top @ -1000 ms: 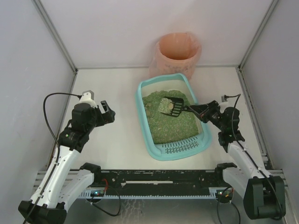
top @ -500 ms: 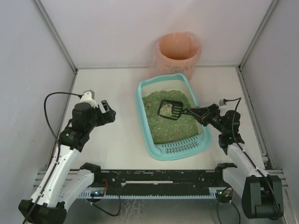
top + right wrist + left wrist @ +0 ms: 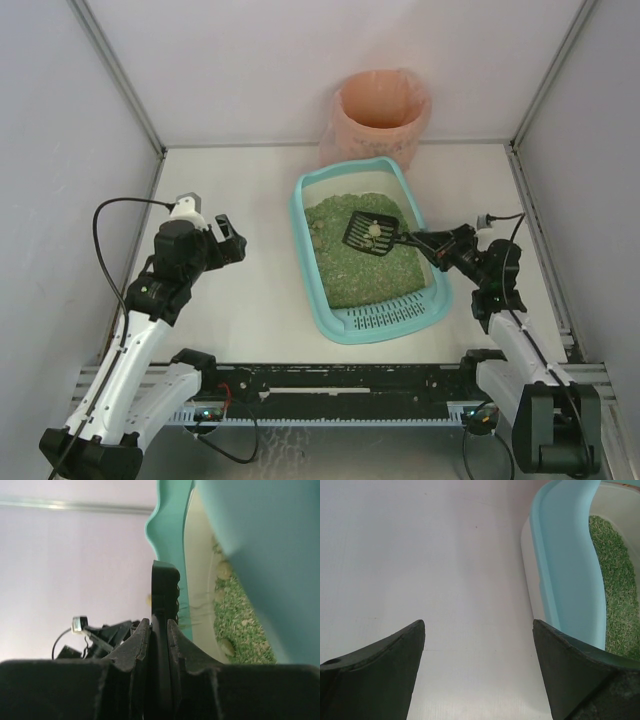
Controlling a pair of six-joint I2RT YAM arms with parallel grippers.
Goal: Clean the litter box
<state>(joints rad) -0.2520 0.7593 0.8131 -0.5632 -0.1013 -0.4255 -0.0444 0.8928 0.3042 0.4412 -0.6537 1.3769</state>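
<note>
Over on the left, the left gripper [image 3: 232, 245] hangs above the white table [image 3: 230, 180], jaws spread wide and holding nothing. The large light-teal plastic litter box [image 3: 390, 317] sits mid-table, with green litter inside. The right gripper [image 3: 418, 240] is clamped on the small black slotted scoop [image 3: 368, 233], whose head carries a pale lump over the litter.

No readable text, label, brand, number or sign shows on anything in these views.

Right wrist view: the litter box [image 3: 260, 555] rim is blurred and cut off at top and right. The scoop [image 3: 165, 587] shows edge-on only, its handle hidden between the fingers of the right gripper [image 3: 159, 625].
</note>
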